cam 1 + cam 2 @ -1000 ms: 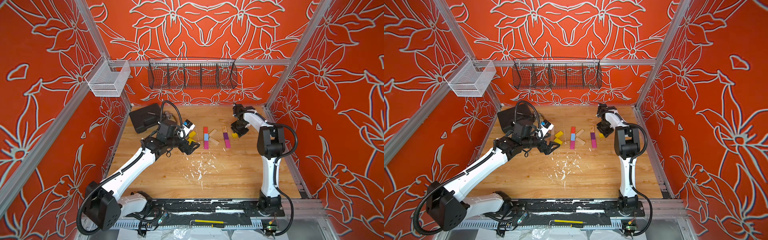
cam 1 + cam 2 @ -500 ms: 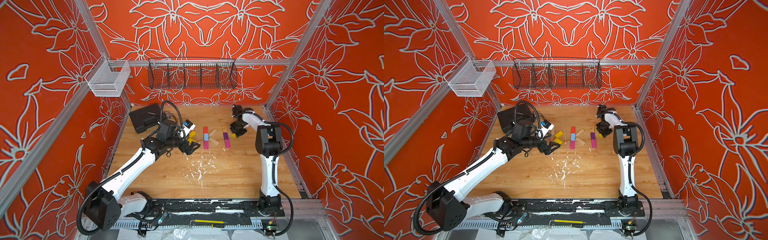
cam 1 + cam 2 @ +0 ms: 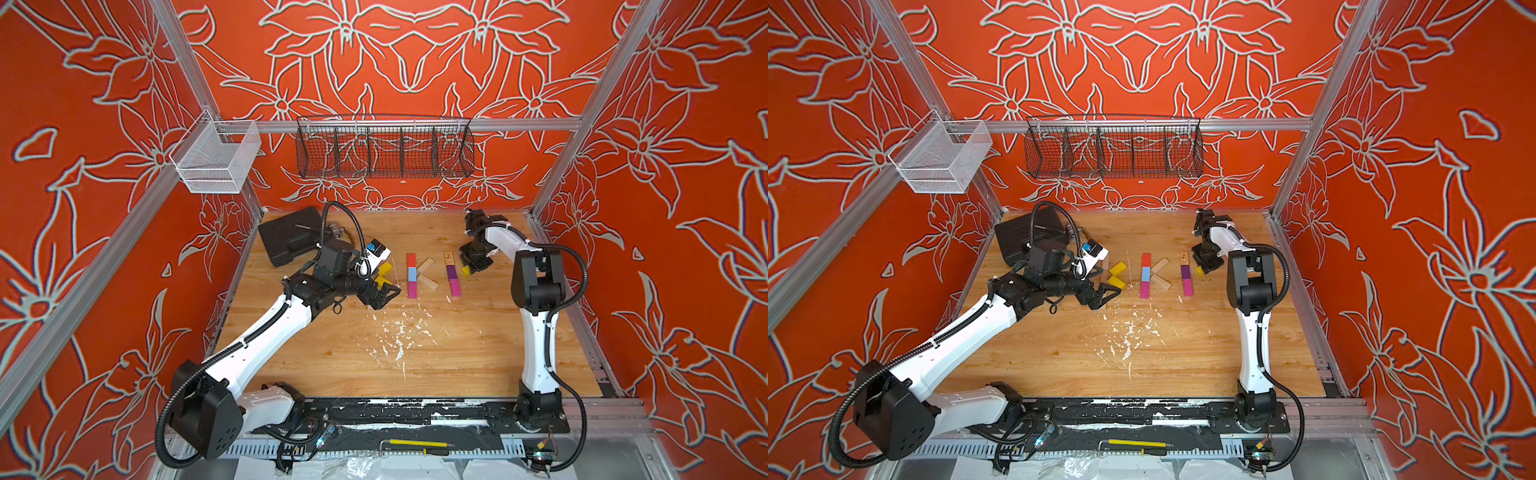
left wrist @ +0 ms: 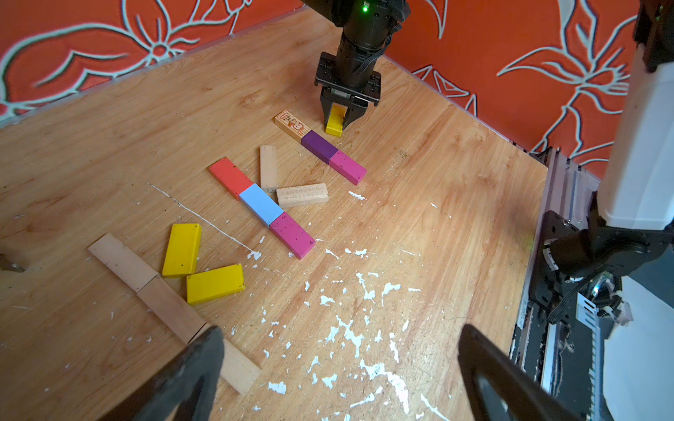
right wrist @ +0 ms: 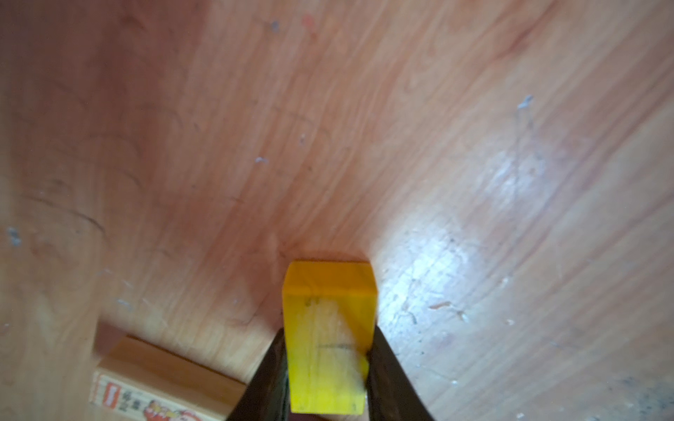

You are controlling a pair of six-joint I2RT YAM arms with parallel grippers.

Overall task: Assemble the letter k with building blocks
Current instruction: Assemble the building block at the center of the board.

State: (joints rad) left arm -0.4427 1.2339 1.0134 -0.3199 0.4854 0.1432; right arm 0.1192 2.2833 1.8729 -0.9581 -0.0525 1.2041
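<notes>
Case (image 3: 286,241), black, shut, far left corner of the board (image 3: 478,353).

Left gripper (image 4: 341,331): fingers (image 4: 198,364) spread wide, holding nothing; low over the near end of the pale row.

Pale row (image 4: 146,280): three plain bars laid end to end in one line; its near end lies partly under a left finger.

Yellow pair (image 4: 181,249): two flat bars just beside the pale row on its right, angled apart, corners near touching.

Flecks (image 4: 350,335): white, scattered on the board before the bars.

Red bar (image 4: 230,177), blue bar (image 4: 260,204), magenta bar (image 4: 291,235): end to end, one straight stem, red farthest back.

Pale arms (image 4: 302,195): two plain bars splayed from the blue bar's right side.

Printed bar (image 4: 293,125), purple bar (image 4: 319,146), end bar (image 4: 347,167) in magenta: a second stem, well right of the first.

Yellow bar (image 5: 328,328): just right of the printed bar, lying flat on the board.

Right gripper (image 4: 338,120): pointing down, fingers (image 5: 386,364) pinching the yellow bar by its sides.
</notes>
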